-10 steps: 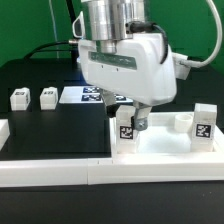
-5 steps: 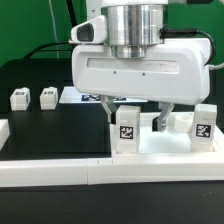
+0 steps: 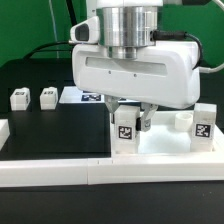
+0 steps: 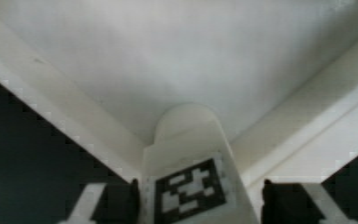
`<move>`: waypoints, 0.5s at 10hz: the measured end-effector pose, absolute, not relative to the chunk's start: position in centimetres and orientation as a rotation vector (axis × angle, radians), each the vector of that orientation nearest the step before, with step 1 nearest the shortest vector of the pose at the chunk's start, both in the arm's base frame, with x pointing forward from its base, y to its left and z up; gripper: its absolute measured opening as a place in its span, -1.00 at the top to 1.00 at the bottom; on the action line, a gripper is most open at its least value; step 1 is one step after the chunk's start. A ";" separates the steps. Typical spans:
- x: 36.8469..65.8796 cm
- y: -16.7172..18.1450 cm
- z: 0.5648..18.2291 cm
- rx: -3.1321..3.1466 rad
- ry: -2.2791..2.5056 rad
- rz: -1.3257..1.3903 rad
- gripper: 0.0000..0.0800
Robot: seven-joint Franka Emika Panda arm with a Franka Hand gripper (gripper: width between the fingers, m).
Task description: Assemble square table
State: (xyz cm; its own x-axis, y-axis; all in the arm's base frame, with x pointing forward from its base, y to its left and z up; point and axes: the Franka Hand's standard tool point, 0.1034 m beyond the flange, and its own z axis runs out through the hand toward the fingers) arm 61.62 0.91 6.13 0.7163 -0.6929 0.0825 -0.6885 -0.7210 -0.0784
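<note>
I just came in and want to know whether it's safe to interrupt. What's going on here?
The robot's hand hangs straight over a white tagged leg, with one finger on each side of it. That leg stands upright at a corner of the square table top. The fingers are pinching it now. A second leg stands at the corner toward the exterior view's right. Two loose legs sit on the black table toward the exterior view's left.

Arm (image 3: 130, 25) hangs straight down, wrist vertical, the broad white hand at a slight angle to the exterior camera, gripper (image 3: 131, 118) low, its fingers (image 3: 147, 120) standing partway apart.
</note>
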 end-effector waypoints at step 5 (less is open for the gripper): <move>61.4 0.7 6.1 -2.872 1.183 -0.165 0.17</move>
